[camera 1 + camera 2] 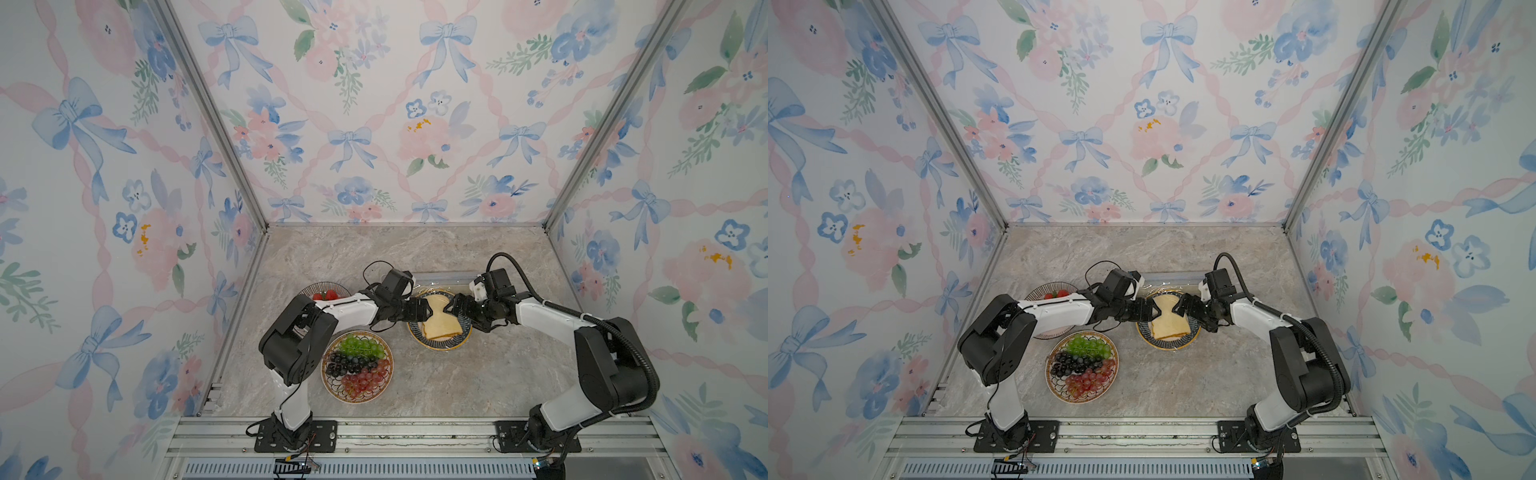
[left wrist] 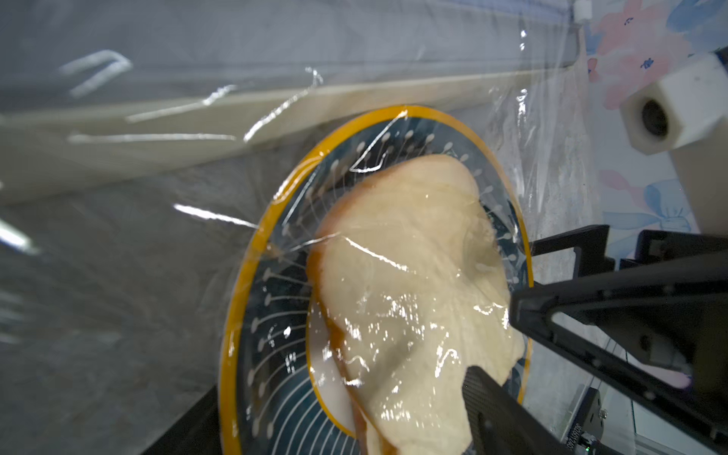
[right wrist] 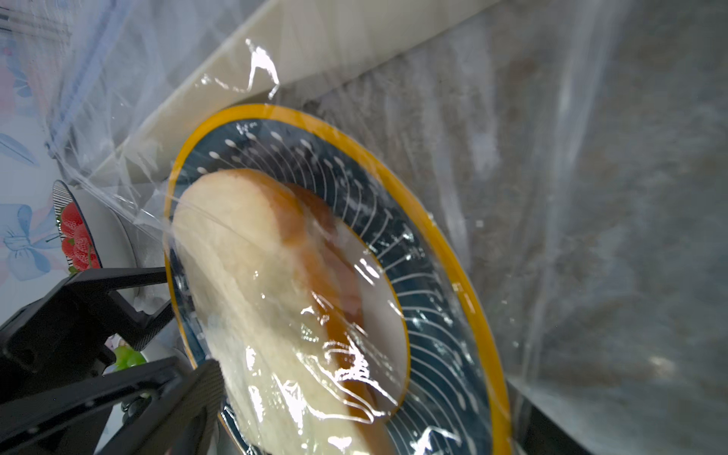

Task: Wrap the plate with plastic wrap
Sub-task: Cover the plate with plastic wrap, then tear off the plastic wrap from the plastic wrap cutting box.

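Observation:
The plate (image 1: pixel 437 347) (image 1: pixel 1168 345) has a dark blue pattern and a yellow rim, and sliced bread (image 1: pixel 440 322) lies on it. Plastic wrap (image 2: pixel 165 236) (image 3: pixel 591 189) lies stretched over the plate and bread, running back to the cream box (image 1: pixel 444 277) (image 2: pixel 157 130) just behind. My left gripper (image 1: pixel 428 309) (image 2: pixel 342 398) hovers open over the plate's left side. Facing it over the right side, my right gripper (image 1: pixel 452 308) (image 3: pixel 374 405) is open too. Neither set of jaws pinches anything, and the fingertips nearly meet above the bread.
A plate of green, black and red grapes (image 1: pixel 357 365) stands at the front left, beside my left arm. A bowl of strawberries (image 1: pixel 326 293) sits behind that arm's elbow. Floral walls close the back and both sides.

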